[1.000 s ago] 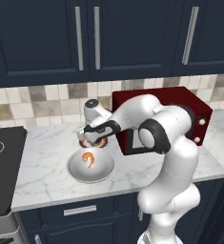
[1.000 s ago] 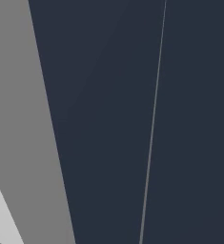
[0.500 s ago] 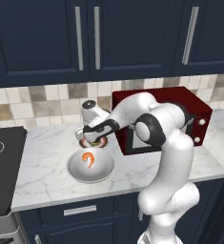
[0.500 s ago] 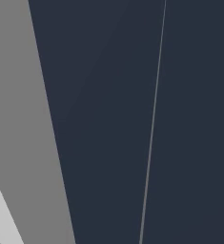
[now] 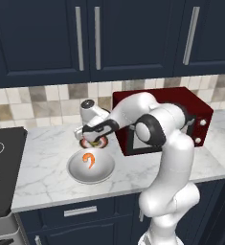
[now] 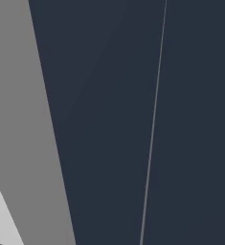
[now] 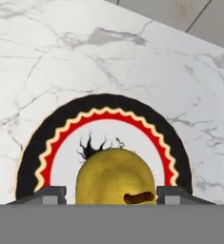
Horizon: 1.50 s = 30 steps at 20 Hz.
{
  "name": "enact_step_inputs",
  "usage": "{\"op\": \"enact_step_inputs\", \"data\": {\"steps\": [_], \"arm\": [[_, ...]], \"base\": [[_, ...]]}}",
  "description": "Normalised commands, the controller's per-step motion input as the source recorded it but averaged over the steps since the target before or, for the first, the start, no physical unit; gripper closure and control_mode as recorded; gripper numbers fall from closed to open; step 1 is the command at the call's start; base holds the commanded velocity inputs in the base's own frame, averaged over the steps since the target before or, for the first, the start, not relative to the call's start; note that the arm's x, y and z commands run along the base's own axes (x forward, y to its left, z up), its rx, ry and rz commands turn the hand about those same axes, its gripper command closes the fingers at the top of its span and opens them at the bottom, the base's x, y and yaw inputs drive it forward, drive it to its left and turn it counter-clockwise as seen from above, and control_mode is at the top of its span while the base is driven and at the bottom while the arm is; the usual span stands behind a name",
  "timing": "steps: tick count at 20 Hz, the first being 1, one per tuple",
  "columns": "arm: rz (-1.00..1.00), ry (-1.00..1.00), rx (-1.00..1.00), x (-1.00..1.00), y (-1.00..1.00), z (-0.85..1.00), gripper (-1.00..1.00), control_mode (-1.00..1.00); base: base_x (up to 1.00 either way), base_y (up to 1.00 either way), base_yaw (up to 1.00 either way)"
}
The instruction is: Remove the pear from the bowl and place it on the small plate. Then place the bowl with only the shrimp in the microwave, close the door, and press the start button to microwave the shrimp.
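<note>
The pear (image 7: pixel 115 176) sits on the plate (image 7: pixel 61 128), at 12 o'clock from the bowl (image 5: pixel 91 167) with shrimp (image 5: pixel 88 159), between the released end effector (image 7: pixel 111 196) tips; the microwave steps remain.

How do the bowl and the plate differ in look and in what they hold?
The bowl is plain glossy grey, while the plate has a black rim, a red and cream zigzag ring and a white centre. The bowl looks wider than the plate. The bowl holds the shrimp; the plate has the pear over it, between the fingertips. Both are round and sit on the marble counter.
</note>
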Motion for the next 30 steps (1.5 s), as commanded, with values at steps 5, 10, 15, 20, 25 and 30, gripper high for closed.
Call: {"op": "enact_step_inputs", "data": {"steps": [5, 10, 15, 20, 25, 30], "arm": [[0.00, -0.23, -0.01, -0.78, 0.00, 0.31, -1.00, -1.00], [-0.03, -0.29, 0.00, -1.00, 0.00, 0.34, -1.00, -1.00], [-0.07, -0.15, 0.00, -1.00, 0.04, 0.54, -1.00, -1.00], [-0.10, -0.01, 0.00, -0.91, 0.06, 0.98, -1.00, -1.00], [-0.07, 0.15, 0.00, -0.57, 0.23, 0.88, -1.00, -1.00], [-0.03, 0.32, 0.00, -0.28, 0.37, 0.46, -1.00, -1.00]], "base": [[0.00, 0.00, 0.00], [0.00, 0.00, 0.00], [0.00, 0.00, 0.00], [0.00, 0.00, 0.00], [0.00, 0.00, 0.00], [0.00, 0.00, 0.00]]}}
